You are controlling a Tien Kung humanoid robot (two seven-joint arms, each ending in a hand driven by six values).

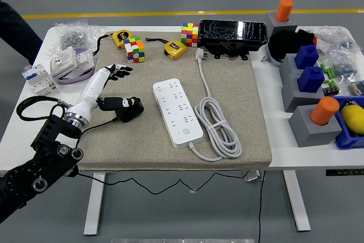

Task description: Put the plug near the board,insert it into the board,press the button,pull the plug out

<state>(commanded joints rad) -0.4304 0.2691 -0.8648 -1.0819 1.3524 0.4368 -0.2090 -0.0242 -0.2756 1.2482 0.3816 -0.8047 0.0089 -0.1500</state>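
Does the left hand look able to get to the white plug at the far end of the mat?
Probably yes. The left hand is open and rising from the mat; the plug lies free beyond the power strip, with bare mat between them.

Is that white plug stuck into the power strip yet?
No, it is out. The plug lies on the mat beyond the power strip, whose sockets are all empty.

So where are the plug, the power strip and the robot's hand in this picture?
plug point(199, 54): head view, on its white body at the cable's far end.
power strip point(177, 112): head view, middle of its white top face.
left hand point(114, 72): head view, on the fingers.
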